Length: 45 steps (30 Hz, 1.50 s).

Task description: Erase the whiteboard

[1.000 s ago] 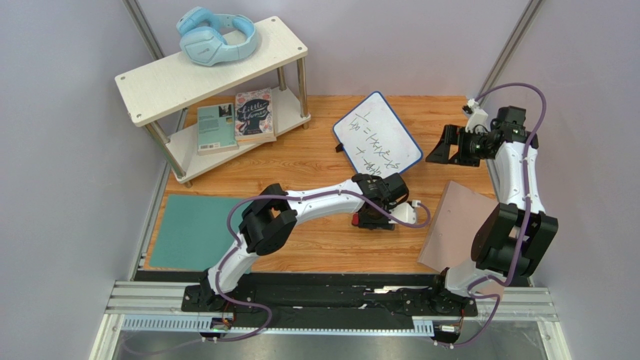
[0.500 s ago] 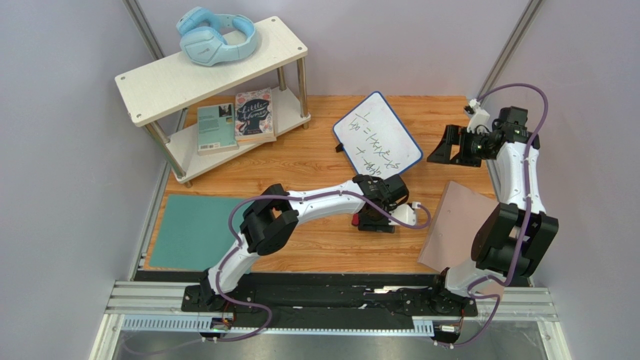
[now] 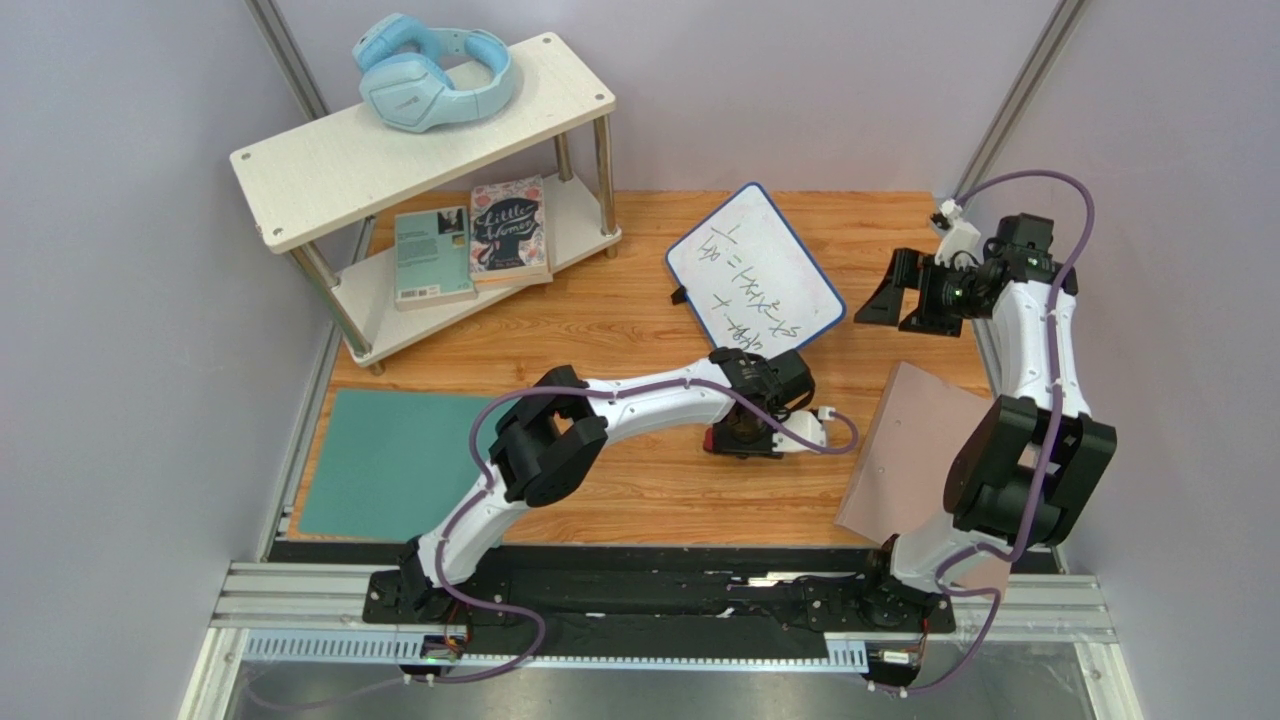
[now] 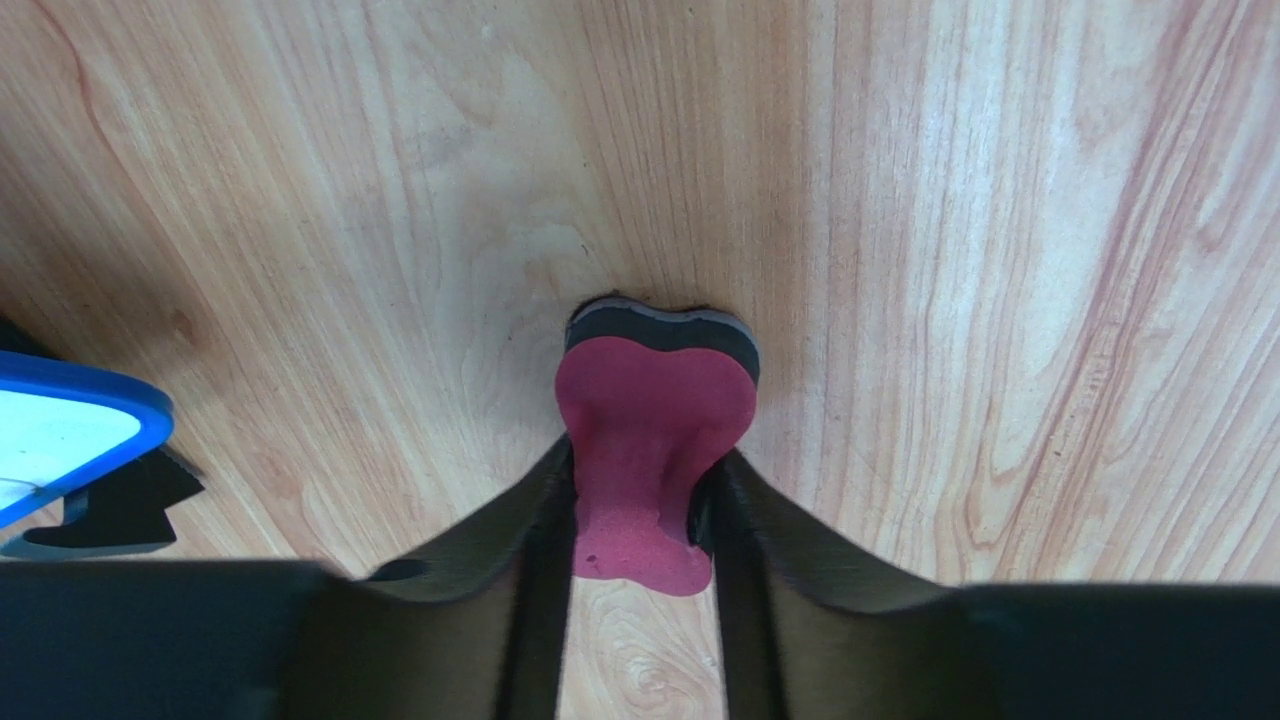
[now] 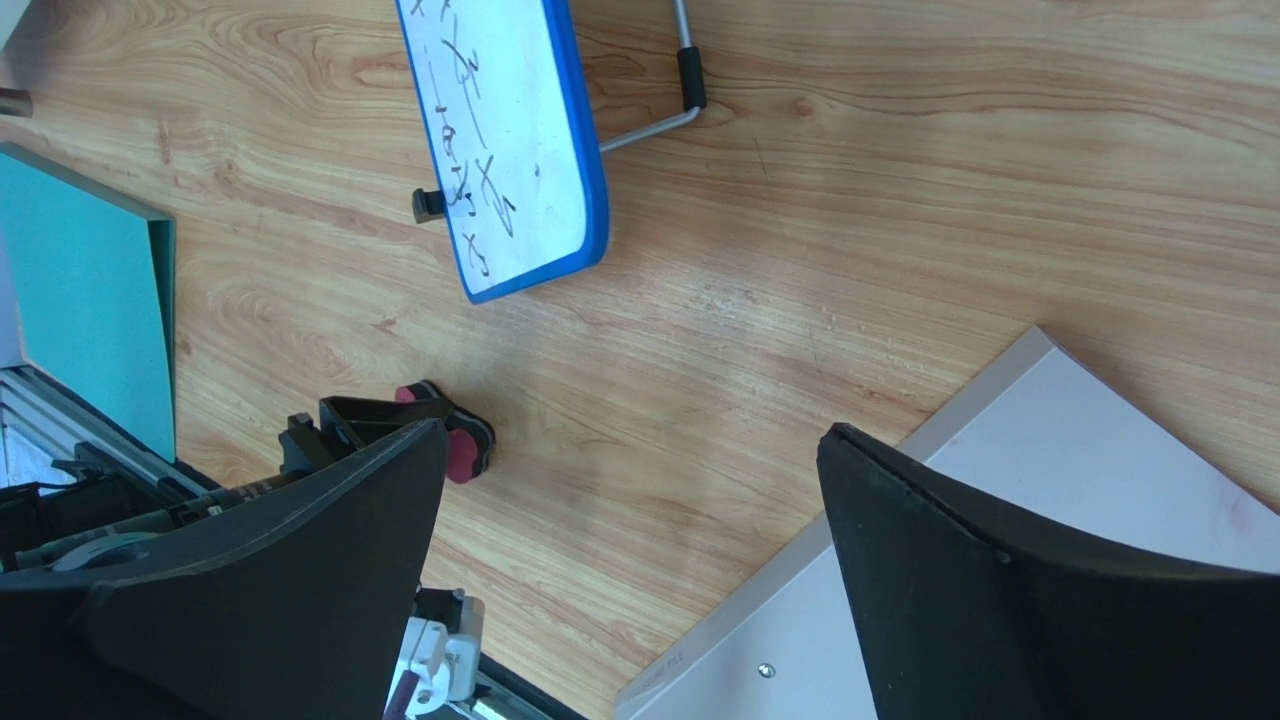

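Note:
The whiteboard, white with a blue rim and black scribbles, is propped on its stand at the back middle of the wooden table; its corner also shows in the left wrist view and the right wrist view. A red eraser with a black felt base lies on the wood in front of the board. My left gripper is down over the eraser, its two fingers pressed against the narrow waist. My right gripper hovers right of the board, wide open and holding nothing.
A white two-tier shelf at the back left carries blue headphones on top and two books below. A teal mat lies at the front left. A pinkish-tan sheet lies at the front right.
My left gripper's jaws have closed in onto the eraser's sides, and the left arm has shifted slightly. The right arm has barely moved.

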{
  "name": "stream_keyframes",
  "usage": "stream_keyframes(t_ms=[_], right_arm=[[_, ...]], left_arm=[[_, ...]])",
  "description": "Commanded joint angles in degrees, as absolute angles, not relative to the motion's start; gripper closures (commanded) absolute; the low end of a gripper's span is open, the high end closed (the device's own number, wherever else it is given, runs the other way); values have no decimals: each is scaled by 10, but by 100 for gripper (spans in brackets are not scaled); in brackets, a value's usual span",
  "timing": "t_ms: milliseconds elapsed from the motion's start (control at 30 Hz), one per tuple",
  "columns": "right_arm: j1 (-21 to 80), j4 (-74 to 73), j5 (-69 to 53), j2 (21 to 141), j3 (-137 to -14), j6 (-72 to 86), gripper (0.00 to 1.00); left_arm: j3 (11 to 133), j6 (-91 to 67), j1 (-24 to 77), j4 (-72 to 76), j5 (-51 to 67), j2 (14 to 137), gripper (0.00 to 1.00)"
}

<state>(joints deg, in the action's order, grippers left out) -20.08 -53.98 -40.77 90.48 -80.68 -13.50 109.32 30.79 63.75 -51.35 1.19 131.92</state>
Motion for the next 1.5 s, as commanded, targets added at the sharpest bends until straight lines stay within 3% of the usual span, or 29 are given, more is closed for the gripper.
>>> stream_keyframes(t_ms=[0,100,167,533,833,1067,1267,1367,1400,1467], right_arm=[[-204,-525,-398,915,-829,-120,0],[-204,-521,-402,913,-827,-120,0],[-203,-519,-407,912,-829,-120,0],[-200,-495,-510,925,-857,-114,3],[-167,-509,-510,1055,-953,-108,9],[-116,-553,-498,1156,-1056,-116,14],[-98,-555,-505,1208,-1097,-111,27],[-91,-554,-500,1222,-1102,-110,39],[-90,-552,-500,1223,-1102,-110,50],[-88,-550,-497,1227,-1100,-115,58]], left_arm=[[1101,304,636,-519,5,1316,67],[1103,302,636,-515,1,1311,80],[1106,294,635,-511,-25,1309,100],[1026,205,575,-412,-21,1174,100],[1006,115,491,-327,-5,1094,100],[1065,39,449,-305,14,1121,100],[1085,7,430,-283,33,1150,100],[1088,-13,424,-259,22,1161,100],[1090,-19,421,-253,19,1168,100],[1093,-39,416,-234,17,1174,100]])
